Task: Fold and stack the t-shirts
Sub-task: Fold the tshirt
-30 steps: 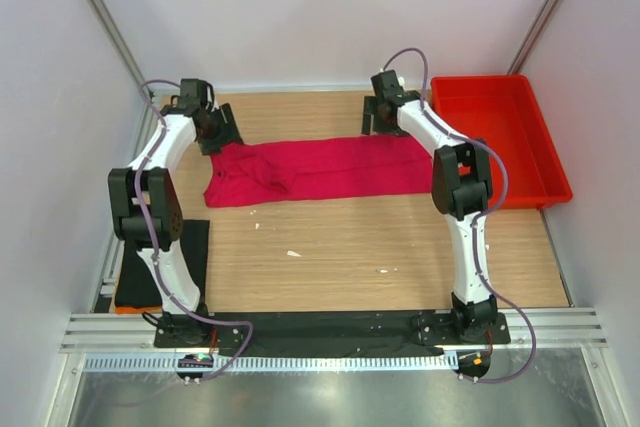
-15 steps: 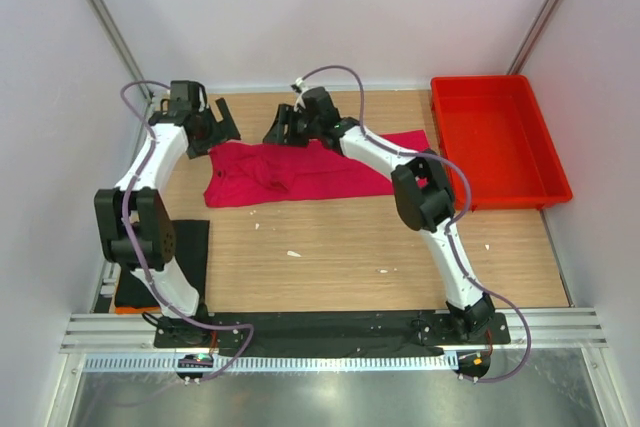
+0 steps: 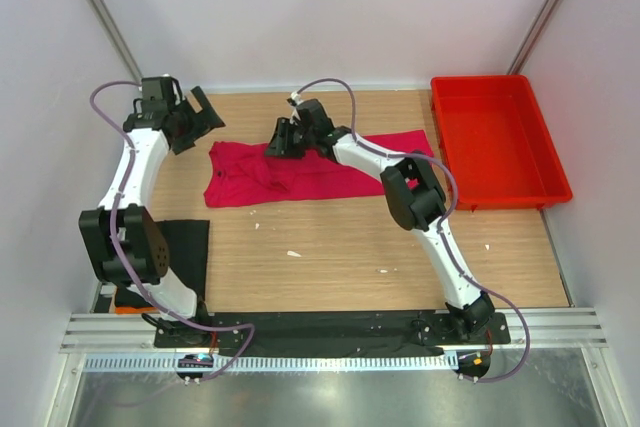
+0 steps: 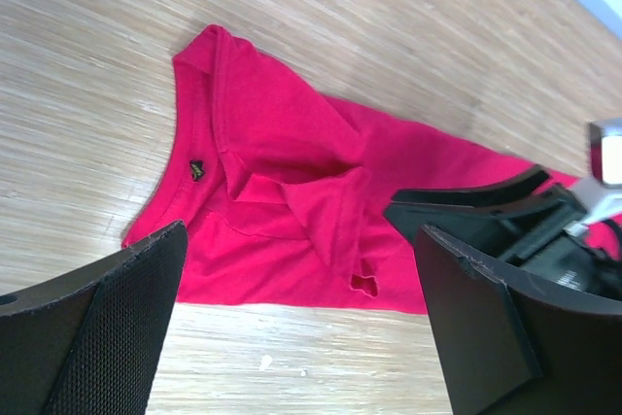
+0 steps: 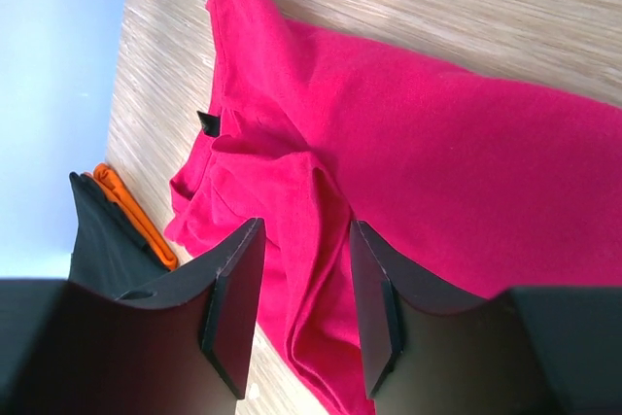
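The pink shirt lay spread on the wooden table, in the upper middle of the top view. It was long from side to side and bunched up near its left end. A small dark tag showed inside its neck.

The left gripper was at the upper left of the top view, just beside the left end of the pink shirt. Its two fingers were wide apart. Nothing was between them, and they did not touch the cloth.

The right gripper reached across to the upper middle, over the bunched part of the pink shirt. Its fingers were partway apart, with a gap. A fold of pink cloth showed through the gap. It was not clear whether the fingers touched the cloth.

The black shirt lay at the lower left of the top view, partly under the left arm and well apart from the pink one. An orange thing stuck out beside it.

The red tray sat at the upper right, just beside the right end of the pink shirt.
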Tool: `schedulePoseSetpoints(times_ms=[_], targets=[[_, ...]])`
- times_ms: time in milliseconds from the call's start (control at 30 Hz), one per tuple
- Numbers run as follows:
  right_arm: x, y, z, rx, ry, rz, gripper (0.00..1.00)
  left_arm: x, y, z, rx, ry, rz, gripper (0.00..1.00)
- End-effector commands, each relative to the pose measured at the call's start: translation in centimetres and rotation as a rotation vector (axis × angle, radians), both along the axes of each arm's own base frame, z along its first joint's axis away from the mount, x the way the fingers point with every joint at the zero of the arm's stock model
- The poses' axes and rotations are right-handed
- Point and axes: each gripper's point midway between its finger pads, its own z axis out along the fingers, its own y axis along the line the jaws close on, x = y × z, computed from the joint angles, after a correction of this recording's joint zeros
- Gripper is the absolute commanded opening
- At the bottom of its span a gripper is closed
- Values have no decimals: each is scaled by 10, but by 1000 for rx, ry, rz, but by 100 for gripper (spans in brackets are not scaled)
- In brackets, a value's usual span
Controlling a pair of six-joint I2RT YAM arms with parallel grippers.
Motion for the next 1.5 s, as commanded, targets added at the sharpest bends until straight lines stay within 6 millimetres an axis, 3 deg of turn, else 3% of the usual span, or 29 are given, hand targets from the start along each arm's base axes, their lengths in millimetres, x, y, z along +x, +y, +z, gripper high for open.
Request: schedulePoseSetpoints(times_ms=[0, 200, 267, 467, 833, 900, 967, 1000, 1300, 1467], targets=[[3, 18, 16, 46, -51, 19, 46, -3, -1, 30, -38, -70, 21, 99], [12, 28, 11, 57, -49, 19, 41, -5, 4, 29, -128, -68, 33, 100], [16, 31, 18, 69, -60, 17, 40, -6, 2, 28, -170, -76, 10, 100], [13, 33, 10, 65, -44, 18, 38, -5, 6, 33, -203, -97, 3, 100], [5, 44, 24, 115, -30, 42, 3, -1, 15, 30, -202, -90, 35, 100], [-2, 47, 37, 133, -23, 48, 2, -1, 19, 26, -193, -78, 59, 100], [-14, 49, 36, 130, 0, 63, 2, 0, 20, 24, -203, -72, 63, 100], [-20, 50, 47, 140, 1, 67, 2, 0, 21, 22, -206, -67, 70, 100], [-78, 71, 51, 144, 86, 143, 2, -1, 40, -1, -222, -13, 126, 100], [-97, 76, 56, 150, 113, 162, 2, -4, 40, -4, -224, -4, 120, 100]])
